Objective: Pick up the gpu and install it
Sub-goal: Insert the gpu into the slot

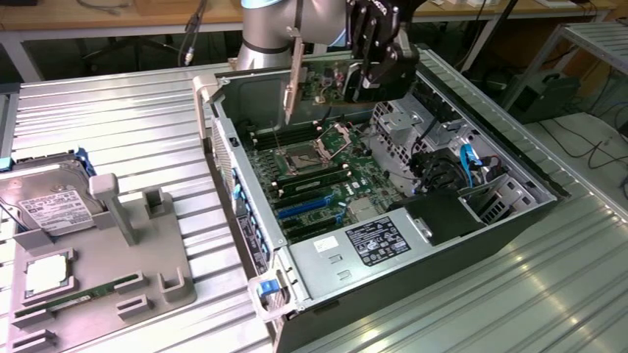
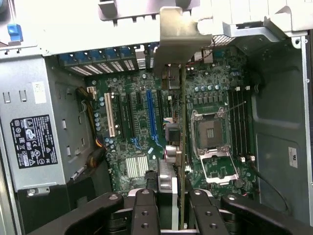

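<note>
I have the gripper (image 1: 371, 82) clenched on the gpu (image 1: 324, 81), held edge-down over the open PC case (image 1: 490, 121). Installing is in hand; seating calls for squaring it over the blue slot (image 1: 300, 209), just left of the card in the wrist view.

The exterior view's upper edge cuts off the arm (image 1: 270, 29), and the gripper (image 1: 367, 90) hides part of the gpu (image 1: 322, 82). The power supply label (image 1: 378, 243) is too small to read.
</note>
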`<state>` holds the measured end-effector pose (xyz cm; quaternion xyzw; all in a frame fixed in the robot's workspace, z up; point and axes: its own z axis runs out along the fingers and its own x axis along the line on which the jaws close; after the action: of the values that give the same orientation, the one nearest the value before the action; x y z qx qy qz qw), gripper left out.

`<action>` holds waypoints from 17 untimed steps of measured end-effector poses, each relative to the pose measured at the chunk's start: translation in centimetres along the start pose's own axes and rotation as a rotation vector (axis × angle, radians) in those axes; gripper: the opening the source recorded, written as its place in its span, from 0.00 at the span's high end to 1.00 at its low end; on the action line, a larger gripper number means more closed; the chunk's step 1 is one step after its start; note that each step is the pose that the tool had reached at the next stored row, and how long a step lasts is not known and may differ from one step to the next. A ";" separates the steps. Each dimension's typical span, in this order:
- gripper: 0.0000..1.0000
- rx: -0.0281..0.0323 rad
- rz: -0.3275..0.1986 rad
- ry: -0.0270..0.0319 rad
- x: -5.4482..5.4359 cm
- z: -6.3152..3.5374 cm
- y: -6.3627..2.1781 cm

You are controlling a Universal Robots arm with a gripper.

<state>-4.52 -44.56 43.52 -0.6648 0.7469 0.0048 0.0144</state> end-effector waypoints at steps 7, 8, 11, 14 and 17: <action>0.72 -0.0042 -0.143 -0.0026 0.0 1.06 0.02; 0.72 -0.0045 -0.151 -0.0026 0.0 1.11 0.02; 0.72 -0.0053 -0.169 -0.0050 0.0 1.49 0.02; 0.72 -0.0057 -0.171 -0.0071 0.0 1.69 0.02; 0.72 -0.0060 -0.171 -0.0071 0.0 1.73 0.02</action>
<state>-4.52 -44.50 41.79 -0.7262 0.6873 0.0082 0.0154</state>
